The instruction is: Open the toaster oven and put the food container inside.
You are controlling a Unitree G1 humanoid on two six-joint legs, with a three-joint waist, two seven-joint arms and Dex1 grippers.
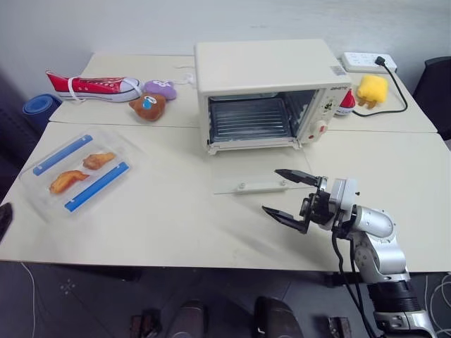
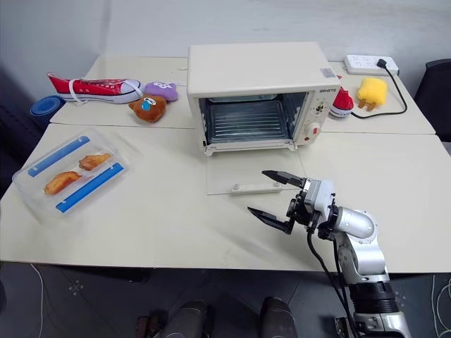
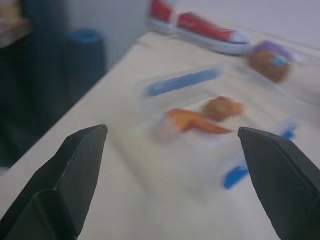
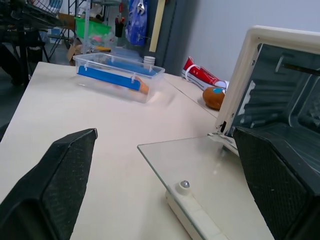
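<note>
Oven [image 1: 268, 77] door's down so the food container [image 1: 79, 171] can go in; both end effectors, left [image 3: 172, 150] and right [image 1: 292, 199], gape wide, holding nothing.

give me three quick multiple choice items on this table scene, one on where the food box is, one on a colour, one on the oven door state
1. Where is the food container?
A. inside the oven
B. on the table, left of the oven
C. in the right claw

2. What colour are the container's clip strips?
A. blue
B. red
C. green

3. How is the door of the toaster oven?
A. shut
B. folded down open
C. removed

Answers: 1 B, it lies on the table far left of the oven; 2 A, two blue strips run along its long sides; 3 B, the glass door lies flat before the empty rack.
</note>
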